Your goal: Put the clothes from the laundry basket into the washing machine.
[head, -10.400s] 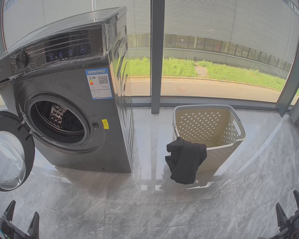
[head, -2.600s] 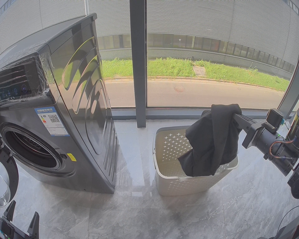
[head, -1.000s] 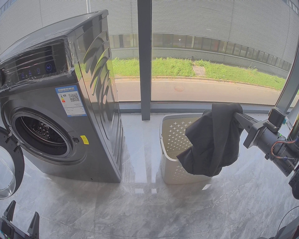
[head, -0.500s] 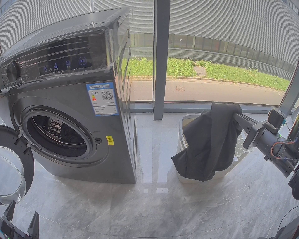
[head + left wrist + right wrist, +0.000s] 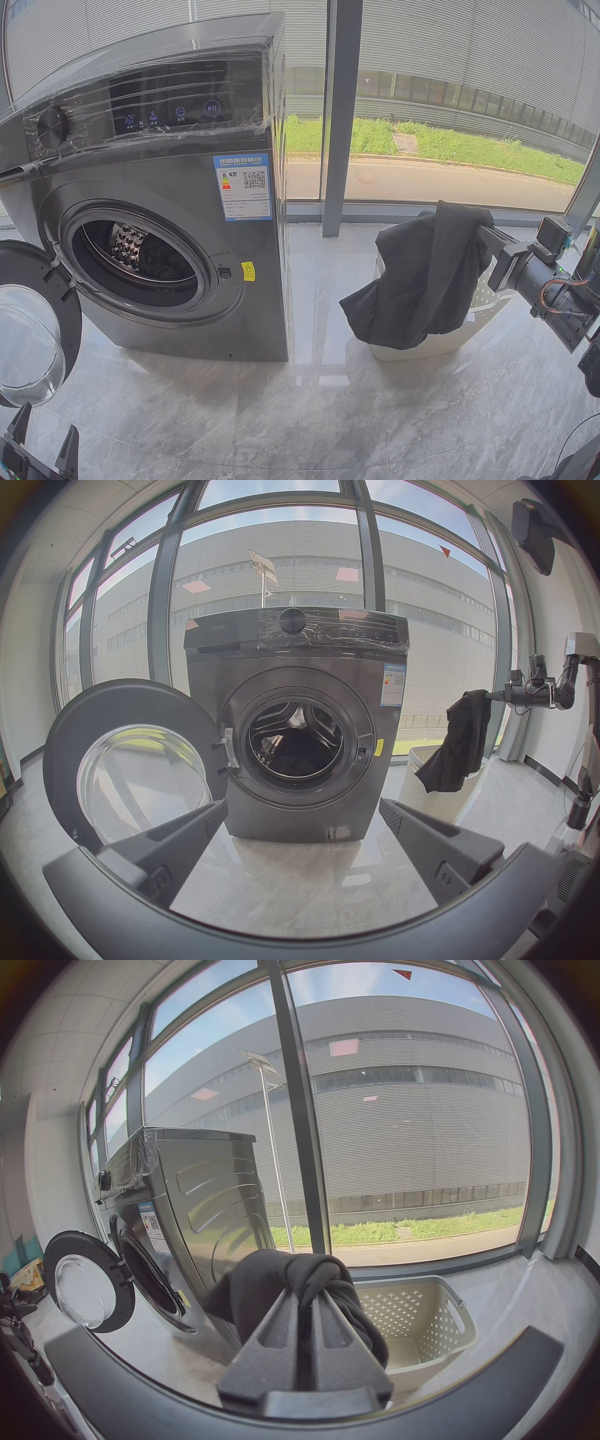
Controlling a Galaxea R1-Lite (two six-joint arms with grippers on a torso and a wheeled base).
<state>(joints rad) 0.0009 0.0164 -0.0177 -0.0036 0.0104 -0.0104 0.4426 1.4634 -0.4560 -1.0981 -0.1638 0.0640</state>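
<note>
A black garment (image 5: 425, 281) hangs in the air from my right gripper (image 5: 484, 234), which is shut on its top fold (image 5: 306, 1285), above the cream laundry basket (image 5: 481, 309). The garment hides most of the basket; its inside (image 5: 419, 1316) looks bare. To the left stands the grey washing machine (image 5: 162, 187), its round door (image 5: 34, 337) swung wide open. Dark cloth lies in the drum (image 5: 294, 755). My left gripper (image 5: 44, 437) is held up in the air, open and holding nothing, facing the drum opening (image 5: 140, 259).
A dark window post (image 5: 340, 112) rises between washer and basket, with glass wall behind both. Bare marble floor (image 5: 312, 412) stretches between me, the washer and the basket.
The garment, once draped on the basket rim, now hangs lifted in my right gripper. The head view has swung over the last second, so the washer now faces me more squarely.
</note>
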